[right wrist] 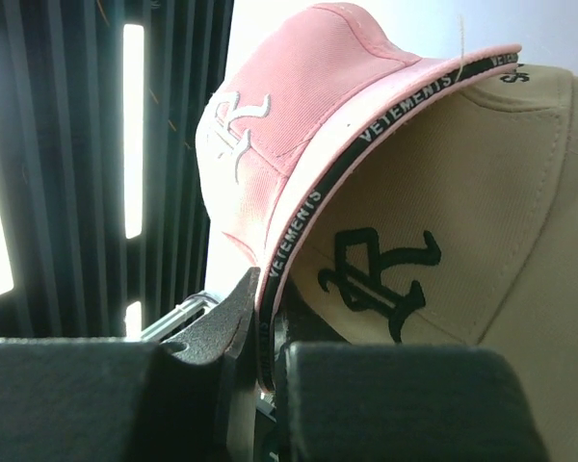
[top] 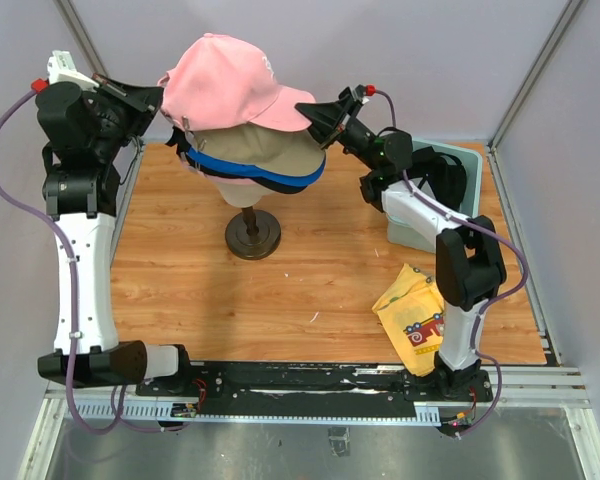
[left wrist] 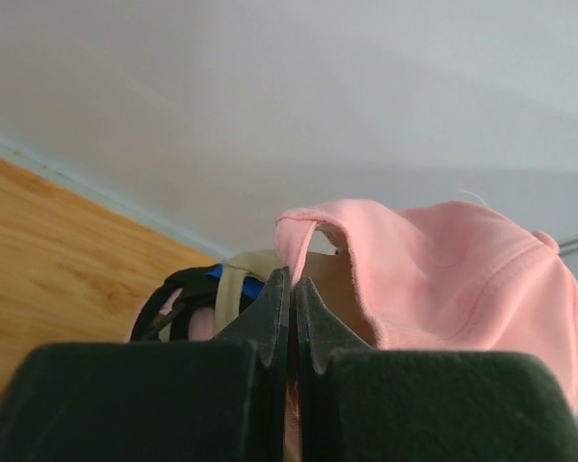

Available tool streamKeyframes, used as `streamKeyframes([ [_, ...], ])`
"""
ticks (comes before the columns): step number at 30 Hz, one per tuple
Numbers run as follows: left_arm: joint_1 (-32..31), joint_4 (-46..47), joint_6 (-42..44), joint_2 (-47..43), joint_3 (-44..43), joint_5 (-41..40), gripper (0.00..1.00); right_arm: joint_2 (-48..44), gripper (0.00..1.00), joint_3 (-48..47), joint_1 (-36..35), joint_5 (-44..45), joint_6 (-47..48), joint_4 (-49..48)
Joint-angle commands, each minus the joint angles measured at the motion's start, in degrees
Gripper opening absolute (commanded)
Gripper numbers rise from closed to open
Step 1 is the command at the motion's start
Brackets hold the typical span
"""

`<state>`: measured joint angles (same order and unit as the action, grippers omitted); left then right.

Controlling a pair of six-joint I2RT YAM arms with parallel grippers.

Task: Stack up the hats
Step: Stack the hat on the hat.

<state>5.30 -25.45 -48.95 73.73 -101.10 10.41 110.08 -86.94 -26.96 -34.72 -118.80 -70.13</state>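
Caps are sitting stacked on a cream mannequin head (top: 242, 190) that is standing on a dark round stand (top: 253, 237) toward the back of a wooden table (top: 320, 275). A pink cap (top: 225, 85) is lying on top, tilted, with a white embroidered logo on its cotton crown and a black band with white lettering running along its curved brim. Under it a tan cap (top: 265, 150) is showing a black embroidered logo, and a blue cap (top: 250, 172) is peeking out as a bright rim below.

The left gripper (top: 160, 100) is pinching the pink cap's rear strap, jaws pressed together on the fabric. The right gripper (top: 315, 115) is clamping the brim's edge between its black fingers.

Pale walls are closing in behind and at both sides. Bare planks are lying open in front of the stand. A crumpled yellow cloth (top: 415, 315) is lying near the right arm's base.
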Motion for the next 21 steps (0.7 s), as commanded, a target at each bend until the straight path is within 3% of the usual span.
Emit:
streamKeyframes([
  [1,0.46,-2.96,2.77,3.24,-3.05,2.31,0.00,-3.38,0.01,2.84,2.49,-2.30,1.32,-1.88],
  [21,0.50,-12.38,6.92,6.27,-11.25,6.46,0.00,-5.80,0.01,8.24,3.05,-6.28,1.12,-1.52],
])
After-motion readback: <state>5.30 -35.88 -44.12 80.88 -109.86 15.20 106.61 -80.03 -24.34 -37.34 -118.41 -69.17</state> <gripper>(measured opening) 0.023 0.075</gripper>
